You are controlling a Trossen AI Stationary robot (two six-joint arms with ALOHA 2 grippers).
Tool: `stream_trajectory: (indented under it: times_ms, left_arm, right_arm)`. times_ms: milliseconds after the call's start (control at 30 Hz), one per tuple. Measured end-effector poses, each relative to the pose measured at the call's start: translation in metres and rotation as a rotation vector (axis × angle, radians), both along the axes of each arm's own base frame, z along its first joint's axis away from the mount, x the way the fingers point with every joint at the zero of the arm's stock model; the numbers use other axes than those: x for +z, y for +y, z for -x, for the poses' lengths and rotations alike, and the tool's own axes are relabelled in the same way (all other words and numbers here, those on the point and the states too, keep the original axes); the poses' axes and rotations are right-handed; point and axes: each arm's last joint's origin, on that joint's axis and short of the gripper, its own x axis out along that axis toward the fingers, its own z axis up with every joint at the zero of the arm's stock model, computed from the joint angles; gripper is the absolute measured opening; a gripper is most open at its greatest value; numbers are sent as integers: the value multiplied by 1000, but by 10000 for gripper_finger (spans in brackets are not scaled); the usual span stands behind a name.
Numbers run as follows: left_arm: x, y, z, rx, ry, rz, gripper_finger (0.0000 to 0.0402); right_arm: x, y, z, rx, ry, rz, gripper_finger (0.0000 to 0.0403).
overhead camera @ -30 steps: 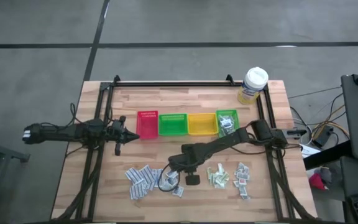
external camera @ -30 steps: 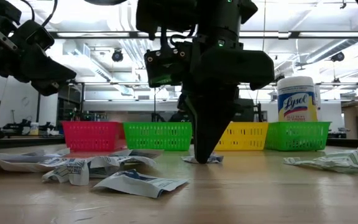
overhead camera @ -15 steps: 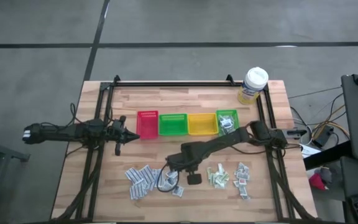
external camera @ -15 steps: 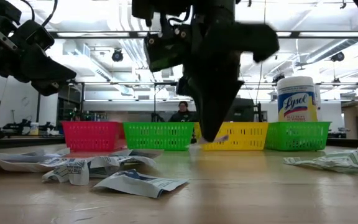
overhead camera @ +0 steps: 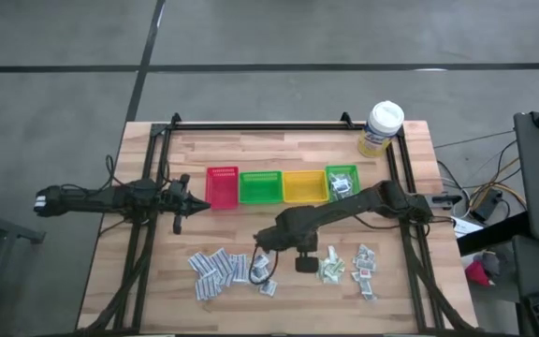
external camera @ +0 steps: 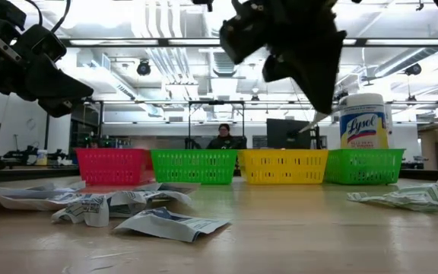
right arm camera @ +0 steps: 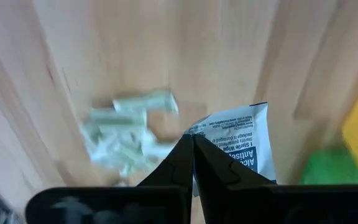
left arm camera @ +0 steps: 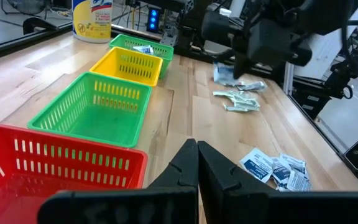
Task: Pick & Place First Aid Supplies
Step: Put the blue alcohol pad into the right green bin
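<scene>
High view: the right gripper [overhead camera: 305,265] is held over the table [overhead camera: 279,300], between the white-blue sachets [overhead camera: 215,269] and the pale green pads [overhead camera: 327,266]; the left gripper [overhead camera: 197,204] is parked just beside the red bin [overhead camera: 221,187]; a few sachets lie in the end green bin [overhead camera: 342,183].

Low view: the right gripper [external camera: 322,106] is raised above the yellow bin [external camera: 284,166]; crumpled sachets are spread across the front of the table.

Left wrist view: the left fingers [left arm camera: 191,171] are pressed together, empty, near the red bin's corner.

Right wrist view: the right fingers [right arm camera: 191,163] are clamped on a white-blue antiseptic sachet [right arm camera: 238,138], lifted clear of the wood, over the green pads.
</scene>
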Motion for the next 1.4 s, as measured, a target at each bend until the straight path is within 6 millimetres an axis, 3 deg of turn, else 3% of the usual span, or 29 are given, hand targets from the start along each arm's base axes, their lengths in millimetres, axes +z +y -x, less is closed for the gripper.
stream_trajectory:
  times_ms: [200, 367, 567, 767, 967, 1400]
  left_arm:
    - [0, 0, 0, 0, 1, 0, 0]
    - [0, 0, 0, 1, 1, 3, 0]
    - [0, 0, 0, 1, 1, 3, 0]
    - [0, 0, 0, 1, 1, 3, 0]
    - [0, 0, 0, 1, 2, 4, 0]
    - [-1, 0, 0, 1, 8, 4, 0]
  right_arm:
    - [-6, -1, 4, -61, 24, 35, 8]
    - [-22, -5, 12, -116, 78, 123, 8]
    - [-35, -11, 27, -237, 132, 243, 8]
    - [-35, -16, 43, -417, 141, 346, 8]
    - [-19, -22, 65, -598, 82, 445, 8]
    - [49, -51, 128, -1043, -329, 613, 8]
